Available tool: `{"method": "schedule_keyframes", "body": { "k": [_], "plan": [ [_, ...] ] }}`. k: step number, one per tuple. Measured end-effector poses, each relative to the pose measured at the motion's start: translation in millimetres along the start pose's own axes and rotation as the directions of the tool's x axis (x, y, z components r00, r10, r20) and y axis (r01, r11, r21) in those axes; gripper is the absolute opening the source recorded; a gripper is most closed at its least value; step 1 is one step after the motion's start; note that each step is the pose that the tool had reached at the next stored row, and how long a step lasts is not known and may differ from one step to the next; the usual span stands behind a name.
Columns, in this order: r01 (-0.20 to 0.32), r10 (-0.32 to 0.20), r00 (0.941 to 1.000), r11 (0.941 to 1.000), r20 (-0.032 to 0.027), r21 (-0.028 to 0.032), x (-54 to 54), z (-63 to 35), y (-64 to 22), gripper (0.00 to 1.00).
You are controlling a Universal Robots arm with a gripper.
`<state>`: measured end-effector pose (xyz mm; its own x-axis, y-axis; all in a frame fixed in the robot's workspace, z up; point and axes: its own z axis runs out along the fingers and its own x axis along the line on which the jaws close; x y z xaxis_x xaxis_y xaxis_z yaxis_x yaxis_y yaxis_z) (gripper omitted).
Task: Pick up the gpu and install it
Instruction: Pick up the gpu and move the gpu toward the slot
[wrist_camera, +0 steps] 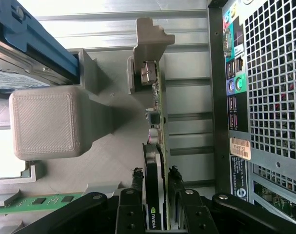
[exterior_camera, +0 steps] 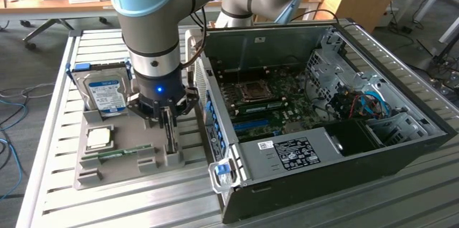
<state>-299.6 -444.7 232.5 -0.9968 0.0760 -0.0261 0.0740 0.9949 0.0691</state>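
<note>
The gpu [exterior_camera: 171, 137] stands on edge in a slot of the grey printed holder [exterior_camera: 122, 171], a thin card with a dark face. In the wrist view its green board edge [wrist_camera: 160, 105] runs away from me toward the grey bracket end [wrist_camera: 150, 41]. My gripper [exterior_camera: 169, 123] has come straight down over the card. Seen from the wrist, the gripper [wrist_camera: 155, 171] has one of its black fingers [wrist_camera: 137, 178] on each side of the card, pressed against its faces. The card still sits in its slot.
The open computer case [exterior_camera: 401, 131], motherboard exposed, lies to the exterior view's right of the holder; its rear panel [wrist_camera: 265, 97] is close beside the card. The holder also carries a hard drive [exterior_camera: 106, 93], a CPU [exterior_camera: 99, 137] and a RAM stick [exterior_camera: 118, 152].
</note>
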Motion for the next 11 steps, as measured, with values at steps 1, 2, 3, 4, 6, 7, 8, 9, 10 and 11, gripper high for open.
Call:
{"method": "schedule_keyframes", "body": {
  "k": [1,2,3,4,6,7,8,9,10,11],
  "plan": [
    [0.0,0.0,1.0,1.0,0.0001,-0.0001,0.0,0.0,0.0,0.35],
    [0.0,0.0,1.0,1.0,0.0001,0.0,0.0,0.0,0.0,0.35],
    [0.0,0.0,1.0,1.0,0.0,0.0,0.0,0.0,-0.1,0.35],
    [0.0,0.0,1.0,1.0,0.0,0.0,-0.1,0.0,-0.1,0.35],
    [0.0,0.0,1.0,1.0,0.0,0.0,-0.1,0.0,-0.1,0.35],
    [0.0,0.0,1.0,1.0,0.0,0.0,-0.1,0.0,-0.1,0.35],
    [0.0,0.0,1.0,1.0,0.0001,0.0,-0.1,0.0,-0.1,0.35],
    [0.0,0.0,1.0,1.0,0.0,0.0,-0.1,0.0,-0.1,0.35],
    [0.0,0.0,1.0,1.0,0.0,0.0,-0.1,0.0,-0.1,0.35],
    [0.0,0.0,1.0,1.0,0.0,0.0,-0.1,0.0,-0.1,0.35]
  ]
}}
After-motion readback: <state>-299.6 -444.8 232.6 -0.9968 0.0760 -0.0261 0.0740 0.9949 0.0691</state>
